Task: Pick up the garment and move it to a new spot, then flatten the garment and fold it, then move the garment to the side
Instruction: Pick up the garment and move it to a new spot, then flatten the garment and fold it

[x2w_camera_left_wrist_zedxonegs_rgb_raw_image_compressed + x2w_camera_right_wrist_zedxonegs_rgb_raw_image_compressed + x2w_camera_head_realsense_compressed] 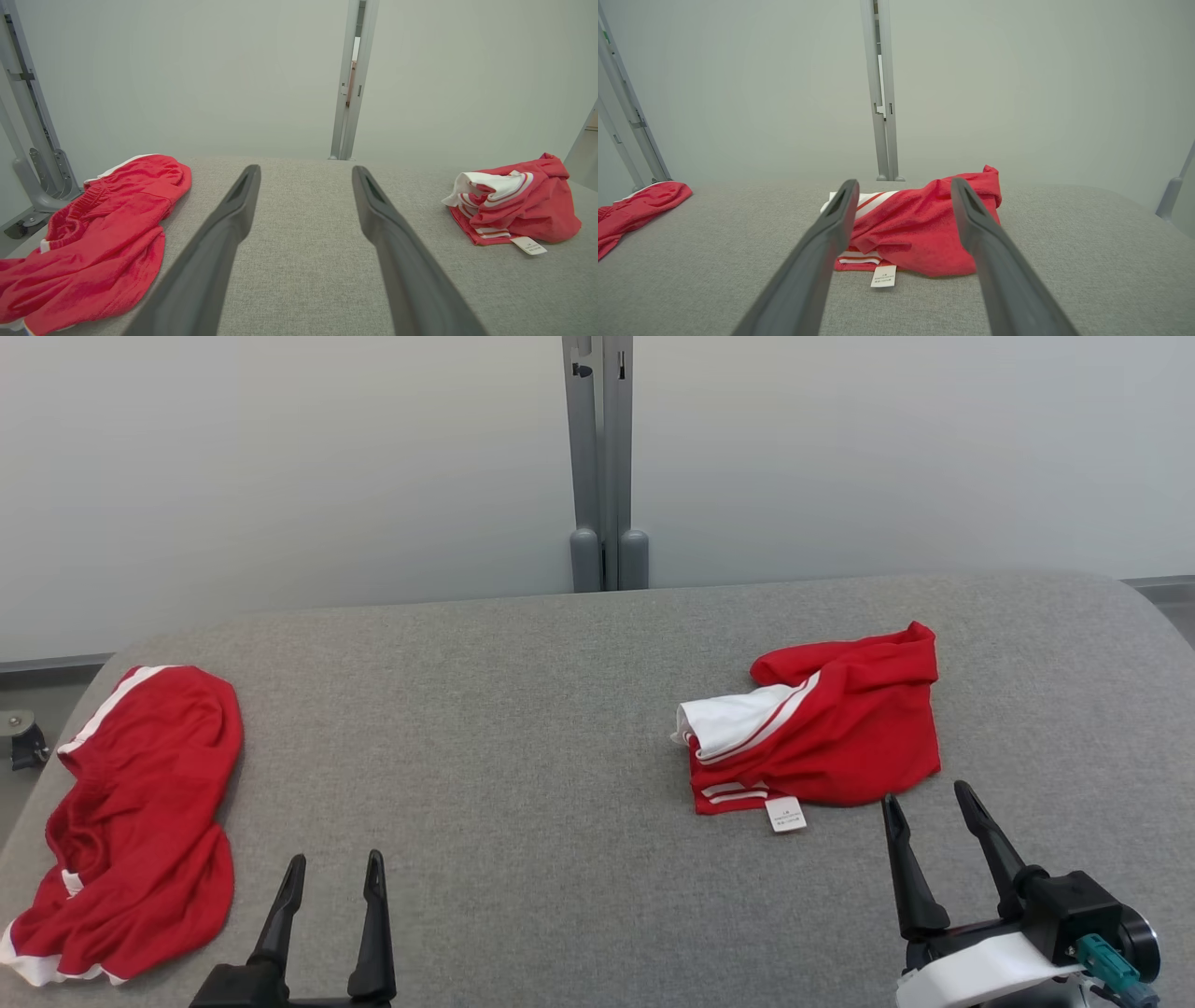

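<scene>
Barely begun: hovering by the garment [840,737], both jaws spread, empty; yet to lift, flatten, fold.

- Any words to read here?
- Just a small white tag [785,814] on the red garment [840,737], a bit left of the right hand [925,794]. Its print is too tiny to read.
</scene>
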Motion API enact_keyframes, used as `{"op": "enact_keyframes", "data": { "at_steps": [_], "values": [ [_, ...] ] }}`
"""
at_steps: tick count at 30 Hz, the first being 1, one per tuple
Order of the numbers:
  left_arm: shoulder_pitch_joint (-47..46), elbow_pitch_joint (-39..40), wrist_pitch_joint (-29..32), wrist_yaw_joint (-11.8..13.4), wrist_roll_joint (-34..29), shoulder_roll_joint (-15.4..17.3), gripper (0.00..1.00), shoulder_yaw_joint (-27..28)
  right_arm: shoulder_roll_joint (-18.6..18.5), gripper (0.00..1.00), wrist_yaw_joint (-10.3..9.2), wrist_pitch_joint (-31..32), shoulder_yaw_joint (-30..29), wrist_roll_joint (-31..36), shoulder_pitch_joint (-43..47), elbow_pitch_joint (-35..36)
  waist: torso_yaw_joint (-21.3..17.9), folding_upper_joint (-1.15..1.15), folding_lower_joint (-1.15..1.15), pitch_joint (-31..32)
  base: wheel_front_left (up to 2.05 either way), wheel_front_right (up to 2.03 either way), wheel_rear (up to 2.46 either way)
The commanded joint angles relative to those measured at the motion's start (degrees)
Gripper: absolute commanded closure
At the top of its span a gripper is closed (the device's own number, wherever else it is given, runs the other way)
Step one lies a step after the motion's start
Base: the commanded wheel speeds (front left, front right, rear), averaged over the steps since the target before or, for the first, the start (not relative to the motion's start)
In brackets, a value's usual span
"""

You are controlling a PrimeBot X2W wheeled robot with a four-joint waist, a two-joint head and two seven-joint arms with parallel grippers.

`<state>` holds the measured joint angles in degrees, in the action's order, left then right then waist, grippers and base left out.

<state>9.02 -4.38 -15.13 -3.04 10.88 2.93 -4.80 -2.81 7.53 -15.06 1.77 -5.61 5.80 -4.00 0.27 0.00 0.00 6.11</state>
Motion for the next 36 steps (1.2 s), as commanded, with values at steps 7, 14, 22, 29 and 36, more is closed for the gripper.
{"op": "enact_keyframes", "data": {
  "at_steps": [7,14,22,29,36],
  "values": [
    [-1.07,-0.75,-0.03,0.49,-0.28,-0.01,0.00,-0.89,-0.15,0.00,-0.08,-0.18,0.77,-0.76,0.73,-0.51,0.11,0.00,0.00,-0.19,0.00,0.00,0.00],
    [-1.49,-1.68,-0.03,0.58,-1.01,-0.02,0.00,-1.59,-0.14,0.00,-0.08,-0.18,1.21,-1.36,0.86,-1.00,0.42,0.00,0.00,-0.03,0.00,0.00,0.00],
    [-1.76,-3.27,-0.03,0.30,-1.50,-0.01,0.00,-1.84,-0.15,0.00,-0.08,-0.18,1.34,-1.94,0.88,-1.72,0.84,0.00,0.00,0.51,0.00,0.00,0.00],
    [-1.80,-3.77,-0.03,0.22,-1.79,-0.01,0.00,-1.72,-0.15,0.00,-0.08,-0.18,1.48,-2.07,0.92,-1.79,1.16,0.00,0.00,0.75,0.00,0.00,0.00],
    [-2.03,-4.37,-0.03,0.47,-2.19,-0.01,0.00,-1.86,-0.15,0.00,-0.08,-0.18,1.53,-2.17,0.97,-2.01,1.44,0.00,0.00,0.74,0.00,0.00,0.00]
  ]
}}
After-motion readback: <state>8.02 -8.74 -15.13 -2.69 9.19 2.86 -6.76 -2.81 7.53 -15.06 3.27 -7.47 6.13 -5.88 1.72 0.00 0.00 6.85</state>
